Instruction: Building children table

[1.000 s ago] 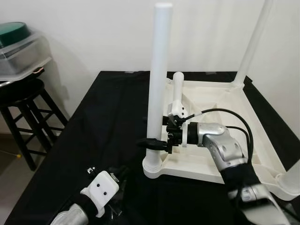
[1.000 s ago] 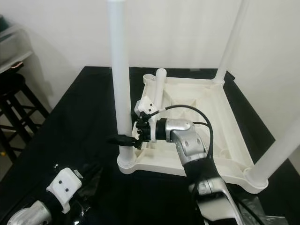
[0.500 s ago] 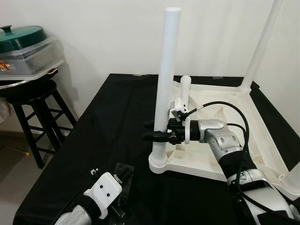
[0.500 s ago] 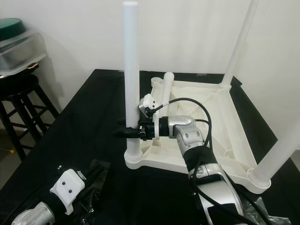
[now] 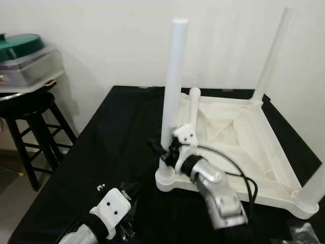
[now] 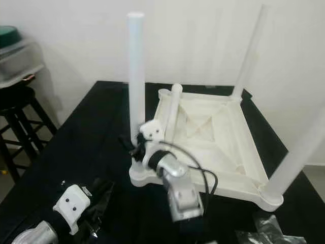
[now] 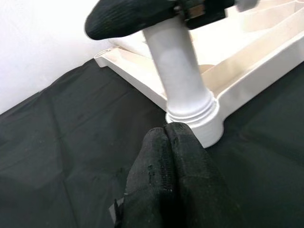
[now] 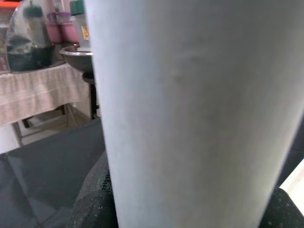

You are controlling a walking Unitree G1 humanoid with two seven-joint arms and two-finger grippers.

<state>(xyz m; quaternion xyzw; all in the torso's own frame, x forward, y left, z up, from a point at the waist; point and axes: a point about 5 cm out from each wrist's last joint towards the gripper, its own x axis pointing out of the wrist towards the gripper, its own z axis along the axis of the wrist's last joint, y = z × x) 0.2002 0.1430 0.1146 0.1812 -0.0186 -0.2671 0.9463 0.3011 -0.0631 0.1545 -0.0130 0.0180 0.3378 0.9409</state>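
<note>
The white children's table [image 5: 277,152] lies upside down on a black-covered work table [image 5: 122,132]. Its near-left leg [image 5: 171,76] stands upright in the corner socket [image 7: 192,111]. My right gripper [image 5: 162,151] is shut on that leg low down, with one black finger [image 8: 90,202] showing on each side of the white tube. Two more legs [image 5: 270,58] stand at the right-hand corners. A fourth white leg [image 5: 193,104] lies in the upturned tabletop, along its left side. My left gripper [image 7: 168,129] is shut on nothing, low over the cloth just in front of the socket.
A black stool [image 5: 30,104] at the left carries a clear bin with a green lid [image 5: 23,51]. A white wall stands close behind the work table. Crumpled plastic [image 5: 302,231] lies at the near right. Bare black cloth stretches left of the upturned table.
The camera has shifted. My right arm has swung from the right side to the near side of the leg, still gripping it low down. The left gripper stays low and shut.
</note>
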